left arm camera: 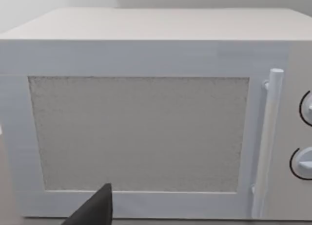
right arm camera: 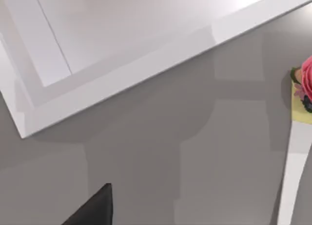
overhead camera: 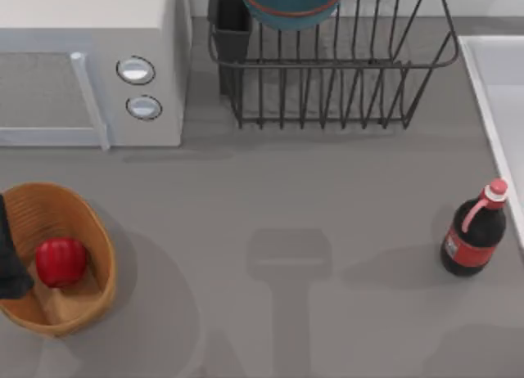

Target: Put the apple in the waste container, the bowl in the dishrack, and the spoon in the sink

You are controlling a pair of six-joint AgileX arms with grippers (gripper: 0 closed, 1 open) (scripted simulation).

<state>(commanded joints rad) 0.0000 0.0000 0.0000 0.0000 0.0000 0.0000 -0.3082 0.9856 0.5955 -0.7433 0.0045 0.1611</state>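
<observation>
Apple [overhead camera: 60, 261] lies in the basket [overhead camera: 78, 210], bowl [overhead camera: 292, 6] sits in the dishrack [overhead camera: 327, 75]; the spoon step is in hand, its handle [right arm camera: 291, 181] on the tabletop near the sink [right arm camera: 122, 74]. Whether either arm's fingers are open, I cannot tell

Left arm: dark AgileX arm [overhead camera: 11, 255] at the table's left edge.
Right arm's dark fingertip [right arm camera: 92, 208]: hanging low.
</observation>
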